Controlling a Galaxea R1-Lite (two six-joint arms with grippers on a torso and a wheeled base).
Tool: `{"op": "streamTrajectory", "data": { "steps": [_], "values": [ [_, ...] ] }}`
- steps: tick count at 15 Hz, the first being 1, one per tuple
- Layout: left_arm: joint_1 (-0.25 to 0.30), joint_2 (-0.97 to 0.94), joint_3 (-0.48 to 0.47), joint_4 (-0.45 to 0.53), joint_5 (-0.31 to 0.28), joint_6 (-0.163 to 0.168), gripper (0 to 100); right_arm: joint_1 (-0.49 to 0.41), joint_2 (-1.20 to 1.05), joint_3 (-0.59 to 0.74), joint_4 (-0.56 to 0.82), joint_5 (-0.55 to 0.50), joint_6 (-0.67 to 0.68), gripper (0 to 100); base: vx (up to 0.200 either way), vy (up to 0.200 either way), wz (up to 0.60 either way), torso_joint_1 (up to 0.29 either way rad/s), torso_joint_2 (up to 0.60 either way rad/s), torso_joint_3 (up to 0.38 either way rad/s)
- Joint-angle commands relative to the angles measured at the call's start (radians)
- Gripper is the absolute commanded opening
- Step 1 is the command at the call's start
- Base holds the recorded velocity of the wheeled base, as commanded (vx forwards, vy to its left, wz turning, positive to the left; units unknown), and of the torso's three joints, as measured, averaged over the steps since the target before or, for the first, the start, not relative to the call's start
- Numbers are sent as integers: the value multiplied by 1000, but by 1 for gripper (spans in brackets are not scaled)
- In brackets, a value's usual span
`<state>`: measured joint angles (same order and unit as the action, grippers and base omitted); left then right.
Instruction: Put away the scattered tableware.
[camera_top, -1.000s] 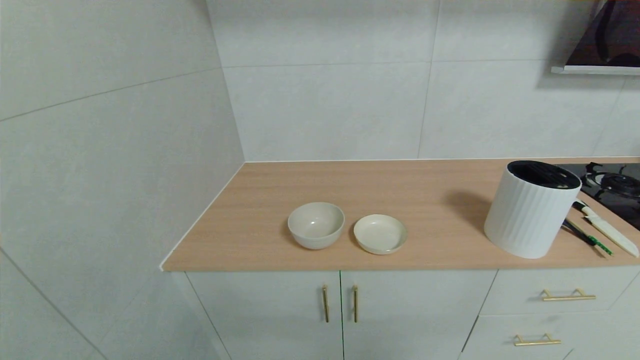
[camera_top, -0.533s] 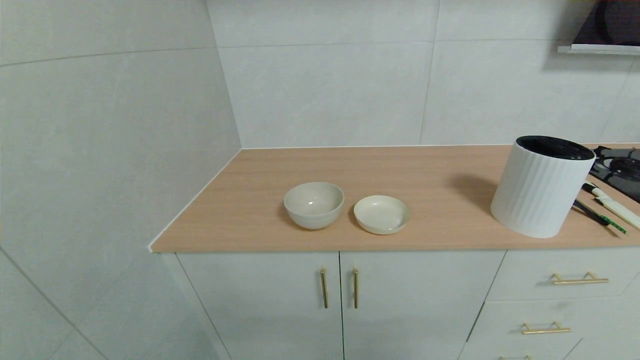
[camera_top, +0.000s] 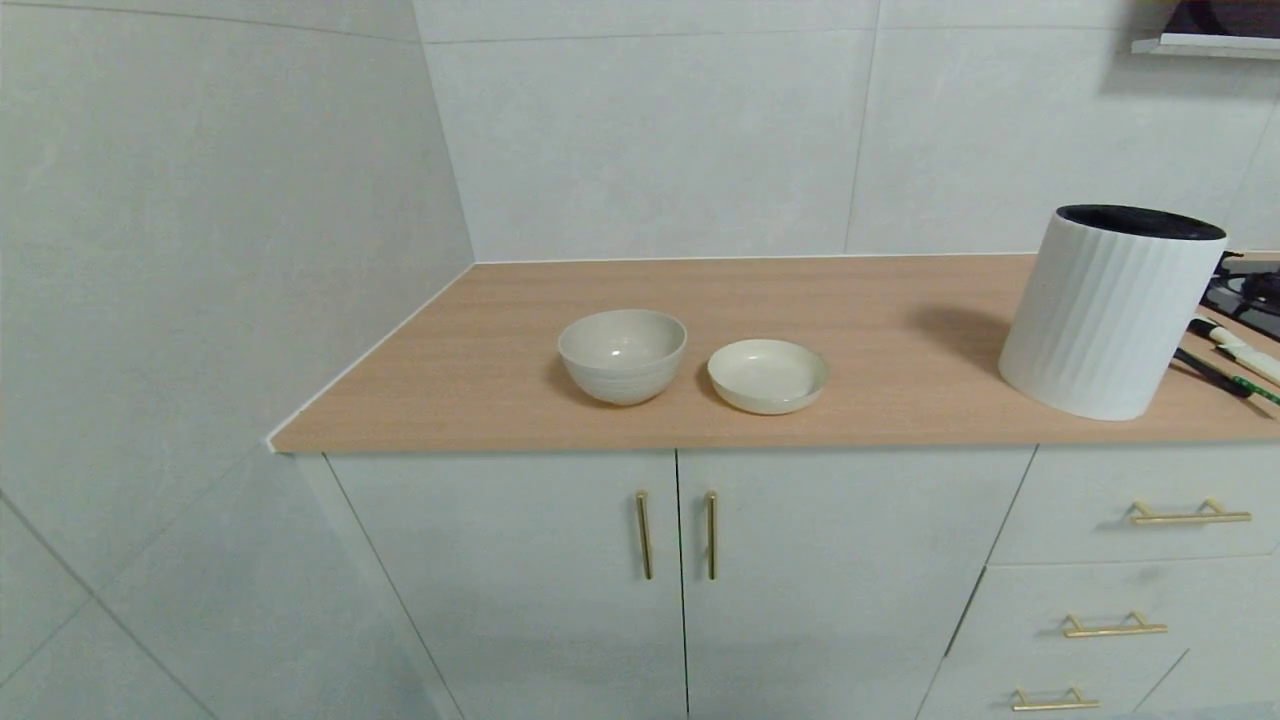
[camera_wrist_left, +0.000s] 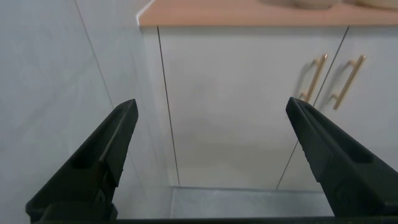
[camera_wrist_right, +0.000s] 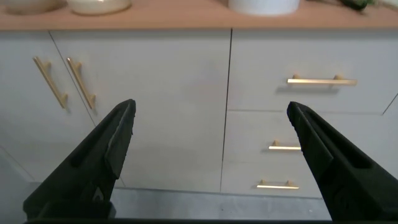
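We log bowl (camera_top: 622, 355) on tabletop (camera_top: 900, 300), dish (camera_top: 767, 375) at its 3 o'clock. Fingers of left gripper (camera_wrist_left: 211, 112) and right gripper (camera_wrist_right: 211, 112) stand wide apart, empty. We would lift above rim height, then take one rim squarely.

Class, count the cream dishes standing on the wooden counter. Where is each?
2: a deep bowl nearer the side wall; a shallow dish just right of it, not touching.

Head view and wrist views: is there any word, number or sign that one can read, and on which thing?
None can be read. The bowl, the dish, the white container and the cupboard doors show no print; the knife is too small to tell.
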<state>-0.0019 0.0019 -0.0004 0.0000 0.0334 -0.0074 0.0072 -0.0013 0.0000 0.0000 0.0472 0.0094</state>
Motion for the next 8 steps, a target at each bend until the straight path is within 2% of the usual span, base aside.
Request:
{"op": "streamTrajectory", "data": {
  "steps": [1, 8],
  "values": [
    [0, 1, 0, 0, 0, 0, 100, 0, 1, 0, 0, -1, 0, 100, 0, 0, 0, -203, 481, 286],
    [0, 0, 0, 0, 0, 0, 100, 0, 1, 0, 0, 0, 0, 100, 0, 0, 0, -185, 476, 289]
  ]
}}
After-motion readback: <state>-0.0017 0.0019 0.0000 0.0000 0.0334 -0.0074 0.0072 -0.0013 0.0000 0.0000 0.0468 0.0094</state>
